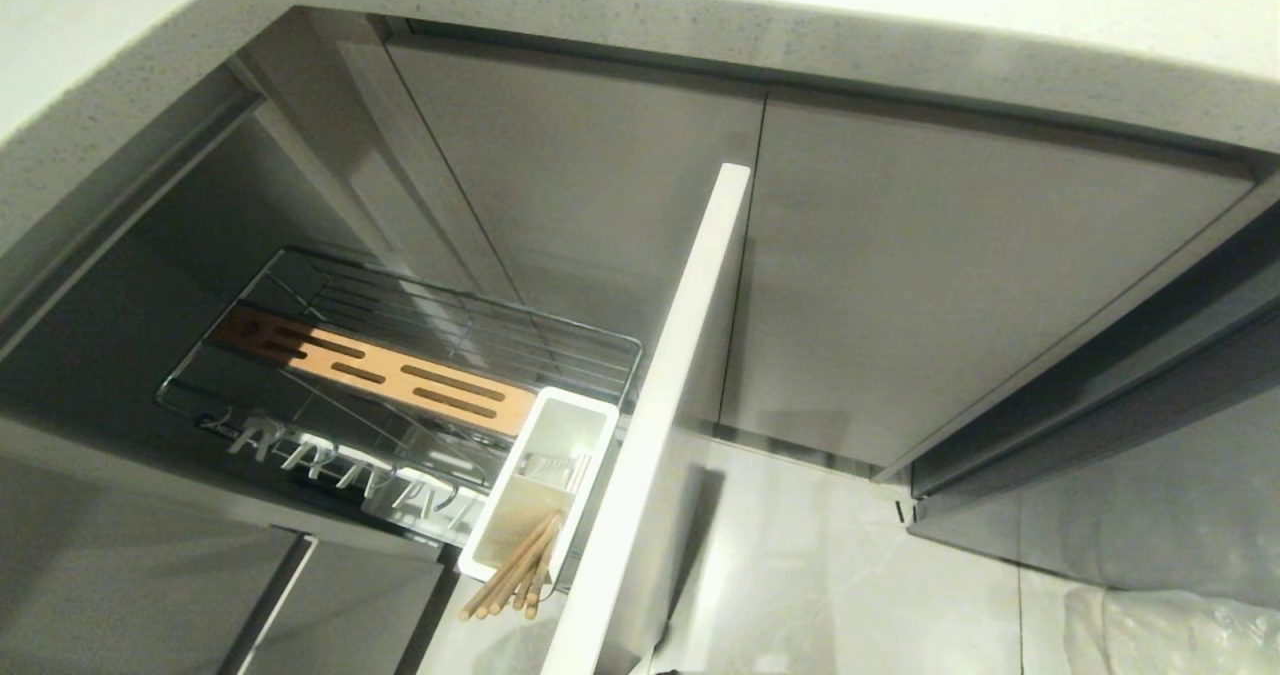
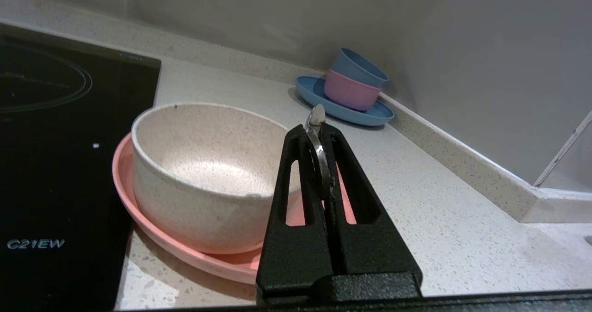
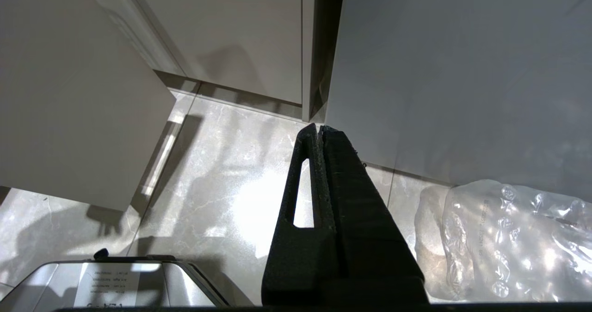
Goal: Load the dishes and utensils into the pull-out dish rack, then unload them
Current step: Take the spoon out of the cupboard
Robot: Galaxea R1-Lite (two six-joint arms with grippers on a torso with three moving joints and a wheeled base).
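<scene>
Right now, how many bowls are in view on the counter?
3. The cream-white bowl sits on the pink plate beside the cooktop; the small pink bowl and the blue bowl nested in it stand on the blue plate near the wall. Others may lie outside the left wrist view.

fork (image 2: 318, 141): mostly hidden in left claw (image 2: 317, 129) | pink plate (image 2: 138, 210): possibly edge-cropped, bowl-covered

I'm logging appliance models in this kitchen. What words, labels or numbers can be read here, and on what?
"C21EW": printed in pale letters on the black induction cooktop, beside the pink plate.
A white label on the silver object low in the right wrist view carries lines of print, too small to read.
Faint print on the plastic bag: unreadable.
</scene>
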